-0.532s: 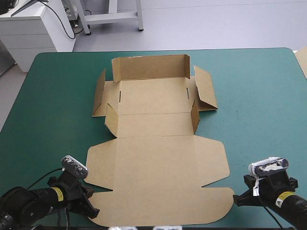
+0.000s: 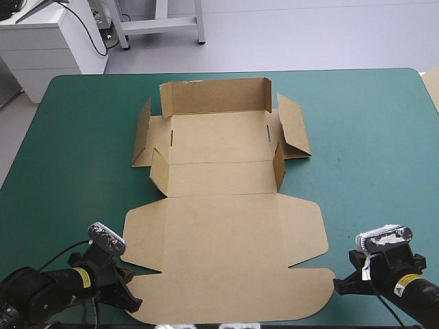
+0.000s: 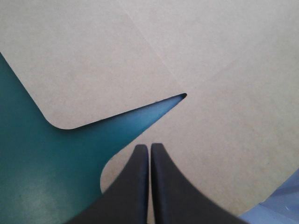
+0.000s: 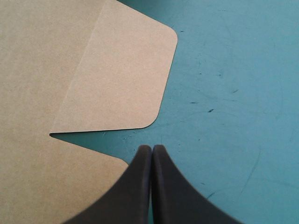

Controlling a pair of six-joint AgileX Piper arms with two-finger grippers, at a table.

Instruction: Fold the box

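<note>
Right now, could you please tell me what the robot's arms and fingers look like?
Both the left arm and right arm are black, each with a small yellow label. Each ends in two broad black fingers shaped like curved fins tapering to narrow tips.

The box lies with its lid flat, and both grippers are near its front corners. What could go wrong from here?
1. The left gripper and the right gripper are both shut beside the near corners of the box. Pushing like this might slide the whole sheet across the teal-green cover instead of folding it.
2. The right side flap and the left side flap lean outward, only partly raised. Moving the lid could let them fall flat.
</note>
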